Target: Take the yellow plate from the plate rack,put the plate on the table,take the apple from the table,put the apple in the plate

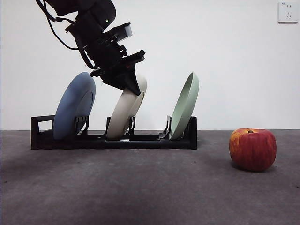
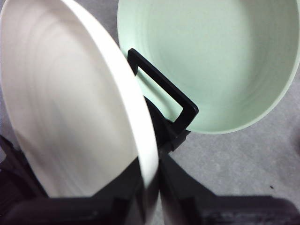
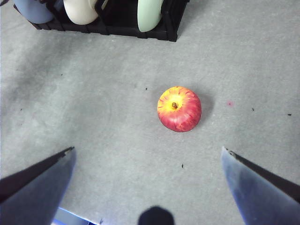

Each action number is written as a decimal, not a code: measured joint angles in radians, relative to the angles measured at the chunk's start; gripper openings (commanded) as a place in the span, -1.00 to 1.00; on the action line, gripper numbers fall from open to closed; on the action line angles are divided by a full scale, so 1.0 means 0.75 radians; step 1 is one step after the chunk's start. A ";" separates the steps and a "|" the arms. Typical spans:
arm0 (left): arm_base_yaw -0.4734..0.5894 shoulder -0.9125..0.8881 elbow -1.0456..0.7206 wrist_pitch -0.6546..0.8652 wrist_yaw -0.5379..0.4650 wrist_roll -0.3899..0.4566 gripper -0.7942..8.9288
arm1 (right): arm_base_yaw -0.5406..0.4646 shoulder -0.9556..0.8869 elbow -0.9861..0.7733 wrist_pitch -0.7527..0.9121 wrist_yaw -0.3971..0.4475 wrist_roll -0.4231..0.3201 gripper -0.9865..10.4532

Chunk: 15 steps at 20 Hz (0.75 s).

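Matt yellow plate (image 1: 125,112), black plastic plate rack (image 1: 112,140), rough speckled table (image 1: 140,187).

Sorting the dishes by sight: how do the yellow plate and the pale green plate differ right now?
The yellow plate is cream; the pale green plate is mint. The left gripper straddles the yellow plate's rim; nothing touches the green one. Both stand tilted in the plate rack.

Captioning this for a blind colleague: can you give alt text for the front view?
The left gripper grips the cream plate's top edge in a black plate rack, between a blue plate and a green plate; a red apple sits apart.
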 measured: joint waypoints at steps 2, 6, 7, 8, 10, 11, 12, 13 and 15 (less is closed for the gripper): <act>0.005 -0.025 0.000 -0.021 0.027 -0.002 -0.85 | 0.000 0.001 0.000 0.000 0.000 0.000 0.21; 0.012 -0.156 0.000 -0.037 0.108 -0.068 -0.85 | 0.000 0.001 0.000 0.000 0.000 0.000 0.21; 0.012 -0.193 0.000 -0.037 0.124 -0.080 -0.85 | 0.000 0.001 0.000 0.001 0.000 0.000 0.21; 0.012 -0.229 0.000 -0.041 0.128 -0.091 -0.85 | 0.000 0.001 0.000 0.001 0.000 0.000 0.21; 0.012 -0.309 0.000 -0.085 0.128 -0.100 -0.85 | 0.000 0.001 0.000 0.001 0.000 0.000 0.21; 0.012 -0.360 0.000 -0.128 0.128 -0.100 -0.85 | 0.000 0.000 0.000 0.001 0.000 0.000 0.21; 0.009 -0.405 0.000 -0.170 0.127 -0.092 -0.85 | 0.000 0.001 0.000 0.001 0.000 0.000 0.21; -0.002 -0.461 0.000 -0.224 0.125 -0.069 -0.85 | 0.000 0.001 0.000 0.005 0.000 0.000 0.21; -0.052 -0.582 0.000 -0.355 0.087 0.012 -0.85 | 0.000 0.001 0.000 0.043 0.000 0.000 0.21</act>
